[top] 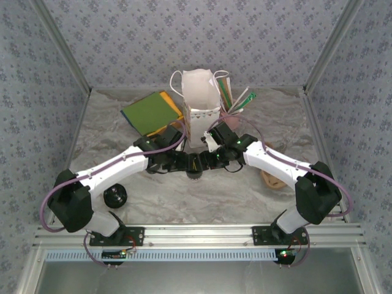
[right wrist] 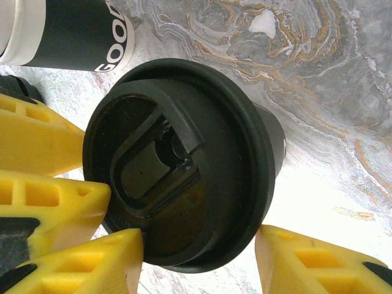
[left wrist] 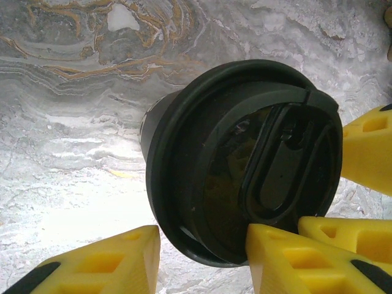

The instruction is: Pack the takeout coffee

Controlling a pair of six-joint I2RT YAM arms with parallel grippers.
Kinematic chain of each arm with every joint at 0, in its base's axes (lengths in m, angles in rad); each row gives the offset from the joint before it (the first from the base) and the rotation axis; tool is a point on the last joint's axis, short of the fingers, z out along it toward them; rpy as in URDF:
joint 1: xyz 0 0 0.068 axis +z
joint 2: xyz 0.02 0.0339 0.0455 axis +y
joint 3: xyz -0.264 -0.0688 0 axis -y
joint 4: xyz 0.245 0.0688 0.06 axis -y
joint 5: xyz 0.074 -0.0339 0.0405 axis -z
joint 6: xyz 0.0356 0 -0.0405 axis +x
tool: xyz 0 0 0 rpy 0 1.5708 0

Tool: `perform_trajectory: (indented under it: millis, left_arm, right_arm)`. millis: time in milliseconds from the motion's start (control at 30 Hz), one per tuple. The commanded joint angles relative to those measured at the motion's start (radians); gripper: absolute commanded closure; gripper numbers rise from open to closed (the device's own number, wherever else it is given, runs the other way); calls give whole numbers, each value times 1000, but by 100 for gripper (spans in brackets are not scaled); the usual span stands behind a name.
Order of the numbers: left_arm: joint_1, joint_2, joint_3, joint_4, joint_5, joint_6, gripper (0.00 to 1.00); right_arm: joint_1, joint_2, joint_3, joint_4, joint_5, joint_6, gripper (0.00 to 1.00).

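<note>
The takeout coffee point(top: 195, 174) is a small dark cup with a round black lid, standing on the marble table at mid-table. Both grippers meet over it. My left gripper point(top: 184, 163) comes in from the left. In the left wrist view its jaws point(left wrist: 202, 231) stand apart at the lid's point(left wrist: 245, 159) near rim, one tip over the lid and the other clear of it. My right gripper point(top: 209, 160) comes from the right. Its jaws point(right wrist: 199, 233) straddle the near edge of the lid point(right wrist: 177, 165), and its right fingertip point(right wrist: 269, 242) sits right at the rim.
A white paper bag point(top: 201, 101) stands upright just behind the grippers. Green and orange flat packs point(top: 150, 113) lie back left and straws point(top: 236, 98) back right. A loose black lid point(top: 115, 196) lies front left and a brown item point(top: 272, 179) right. A black-and-white lettered container point(right wrist: 67, 30) is near the cup.
</note>
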Motion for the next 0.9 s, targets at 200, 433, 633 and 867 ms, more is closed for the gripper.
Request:
perform_trajectory:
  millis: [200, 433, 633, 867]
  left_arm:
    - [2, 11, 48, -103, -27, 14, 57]
    - [3, 17, 128, -120, -23, 20, 51]
    - [30, 14, 154, -103, -16, 23, 49]
    - [88, 45, 165, -70, 0, 63, 56]
  right_arm:
    - [-12, 29, 10, -38, 22, -19, 48]
    - [-20, 21, 80, -55, 14, -18, 45]
    - [-31, 21, 84, -48, 6, -10, 45]
    - [-44, 52, 123, -29, -15, 0, 53]
